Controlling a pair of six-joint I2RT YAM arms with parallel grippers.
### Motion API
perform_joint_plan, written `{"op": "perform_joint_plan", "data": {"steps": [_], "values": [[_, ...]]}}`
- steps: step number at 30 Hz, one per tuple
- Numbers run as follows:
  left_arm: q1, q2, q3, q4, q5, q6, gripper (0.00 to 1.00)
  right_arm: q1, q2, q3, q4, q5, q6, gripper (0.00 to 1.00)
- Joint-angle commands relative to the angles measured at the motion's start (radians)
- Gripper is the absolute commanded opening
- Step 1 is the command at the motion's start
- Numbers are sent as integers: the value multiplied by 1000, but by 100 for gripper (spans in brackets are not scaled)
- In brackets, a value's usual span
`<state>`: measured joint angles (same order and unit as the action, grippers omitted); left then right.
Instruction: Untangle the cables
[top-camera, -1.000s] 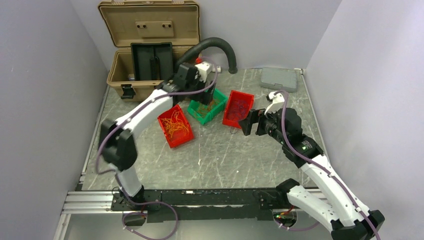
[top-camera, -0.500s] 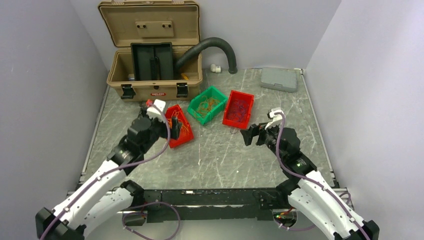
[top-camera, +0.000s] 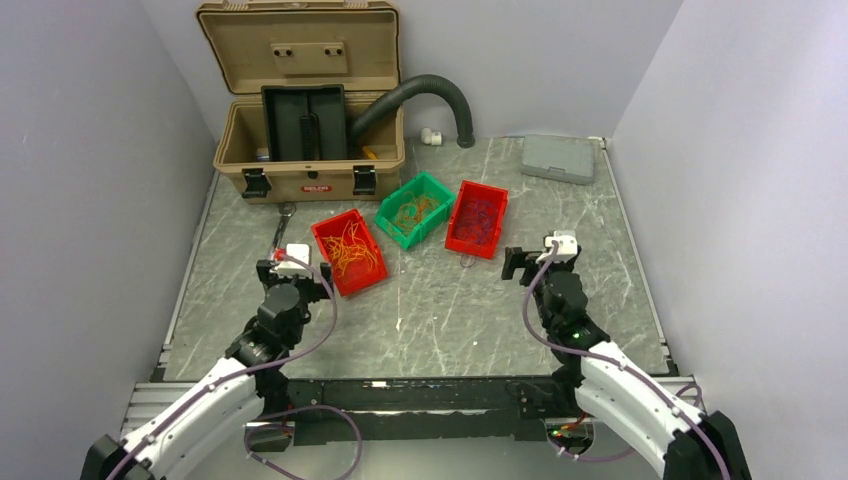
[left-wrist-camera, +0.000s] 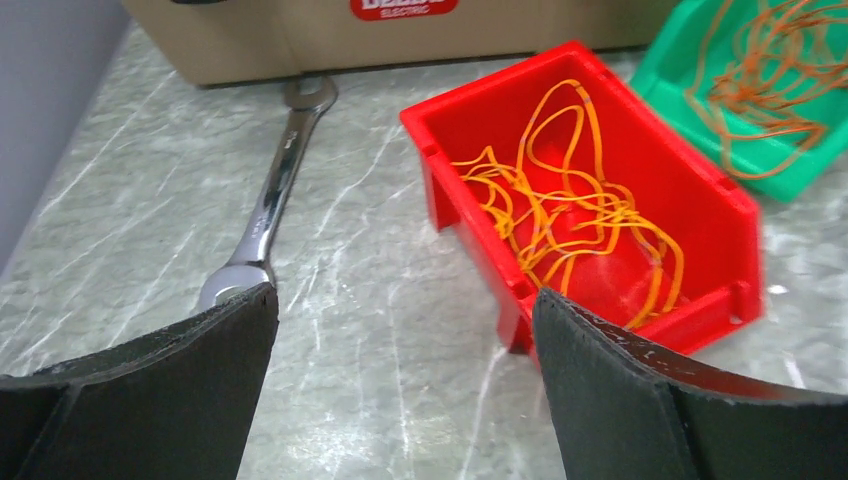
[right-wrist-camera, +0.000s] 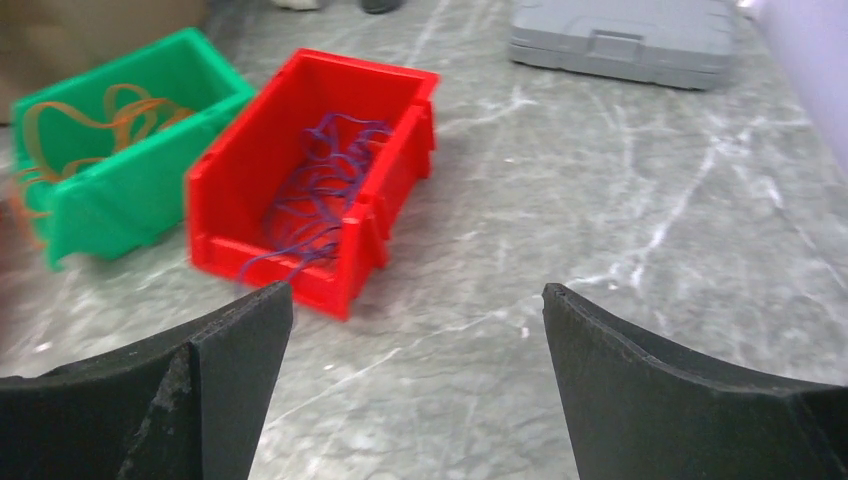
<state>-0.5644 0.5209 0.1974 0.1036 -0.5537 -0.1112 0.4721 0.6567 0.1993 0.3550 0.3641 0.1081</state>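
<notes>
The cables sit apart by colour in three bins near the middle of the tabletop (top-camera: 450, 310). Orange-yellow cables (left-wrist-camera: 570, 215) lie in loose loops in the left red bin (left-wrist-camera: 465, 225), most loops stretched along its long axis, which slants from far left to near right in the top view. Orange-brown cables (right-wrist-camera: 110, 110) curl in the green bin (right-wrist-camera: 120, 215), with no single direction that can be made out. Purple cables (right-wrist-camera: 320, 195) lie in the right red bin (right-wrist-camera: 365, 65), drawn out along its near-to-far length, one strand trailing to its near wall. The left fingers (left-wrist-camera: 180, 380) are spread wide and hold nothing, pointing at the left red bin, with a wrench (left-wrist-camera: 270, 195) just beside their left tip. The right fingers (right-wrist-camera: 200, 380) are likewise released and empty, facing the right red bin.
</notes>
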Motion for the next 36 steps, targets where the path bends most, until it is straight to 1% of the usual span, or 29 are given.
{"op": "perform_joint_plan", "data": {"steps": [1, 2, 3, 4, 7, 11, 13, 14, 15, 16, 17, 19, 21, 22, 23, 24, 25, 27, 29, 30, 32, 34, 36], "values": [[10, 99, -65, 419, -119, 221, 99, -25, 90, -27, 284, 140, -115, 97], [19, 130, -87, 511, -107, 272, 100, -30, 116, -35, 337, 130, -163, 96], [41, 159, -109, 613, -87, 309, 99, -37, 155, -36, 376, 136, -180, 95], [73, 190, -125, 678, -54, 318, 99, -47, 196, -31, 400, 133, -183, 95], [189, 286, -122, 721, 99, 266, 99, -114, 315, -20, 481, 87, -178, 96], [333, 445, -95, 792, 228, 205, 99, -244, 469, -45, 645, 6, -170, 97], [435, 529, -78, 834, 283, 133, 100, -263, 523, -53, 705, -5, -198, 97], [488, 561, -59, 839, 318, 93, 99, -267, 550, -63, 750, -10, -213, 97], [537, 563, -24, 728, 374, 54, 99, -270, 575, -66, 783, -8, -218, 97], [573, 570, 2, 707, 421, 40, 99, -272, 607, -69, 812, 0, -217, 97], [601, 592, 1, 744, 448, 36, 99, -276, 638, -70, 846, 9, -215, 98], [627, 606, 39, 671, 480, 35, 96, -286, 714, -62, 905, 51, -199, 98], [633, 638, 40, 727, 463, 52, 93, -299, 788, -52, 973, 70, -199, 99], [635, 640, 53, 702, 468, 53, 93, -304, 786, -36, 927, 61, -189, 99], [636, 641, 66, 669, 471, 54, 93, -319, 764, -11, 836, 39, -161, 99], [636, 652, 73, 671, 472, 60, 93, -341, 758, 11, 789, 12, -142, 100], [636, 666, 75, 692, 469, 66, 92, -352, 771, 24, 790, 5, -141, 100], [636, 684, 97, 673, 480, 76, 83, -357, 778, 41, 756, -1, -137, 100], [636, 690, 96, 691, 493, 91, 80, -360, 780, 40, 765, -6, -137, 100], [636, 694, 75, 723, 510, 134, 79, -360, 781, 41, 767, -7, -137, 100], [638, 748, 33, 888, 521, 145, 82, -363, 778, 50, 743, -2, -130, 100], [640, 803, 56, 888, 531, 152, 84, -366, 787, 75, 704, -7, -130, 100], [640, 803, 54, 873, 555, 162, 90, -376, 800, 113, 643, 0, -114, 100]]}}
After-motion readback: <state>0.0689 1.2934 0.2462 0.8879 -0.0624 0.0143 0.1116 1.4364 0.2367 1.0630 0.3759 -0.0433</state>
